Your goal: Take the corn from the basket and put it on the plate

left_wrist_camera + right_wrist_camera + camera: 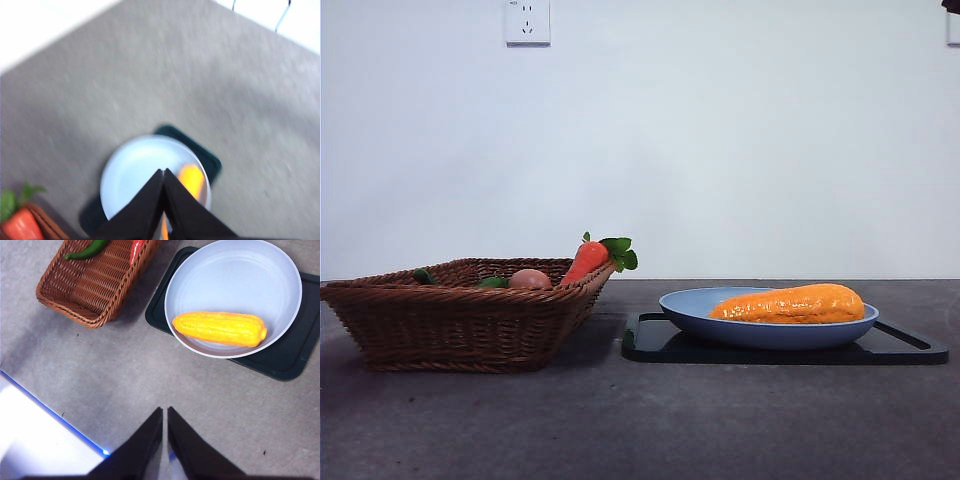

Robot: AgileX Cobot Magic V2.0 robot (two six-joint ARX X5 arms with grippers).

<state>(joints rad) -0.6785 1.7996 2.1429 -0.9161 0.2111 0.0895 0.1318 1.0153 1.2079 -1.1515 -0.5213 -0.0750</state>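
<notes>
**Q:** Where is the corn, and what are your grippers doing?

**A:** The corn lies on its side in the blue plate, resting toward one side of the bowl and inside the rim. The plate sits on a black tray, beside the basket. My left gripper hangs above the plate, jaws pressed together and holding nothing. The picture from that wrist is blurred. My right gripper hovers over bare table, well apart from the plate, its jaws nearly touching and also empty.

**Q:** So what is the step now, and how do you do it well?

**A:** I judge the placing done, so what remains is clearing away. I would lift my left arm straight up before swinging aside, so I do not clip the rim or nudge the corn. A carrot leans on the basket's right edge. I would keep wide of it.
</notes>
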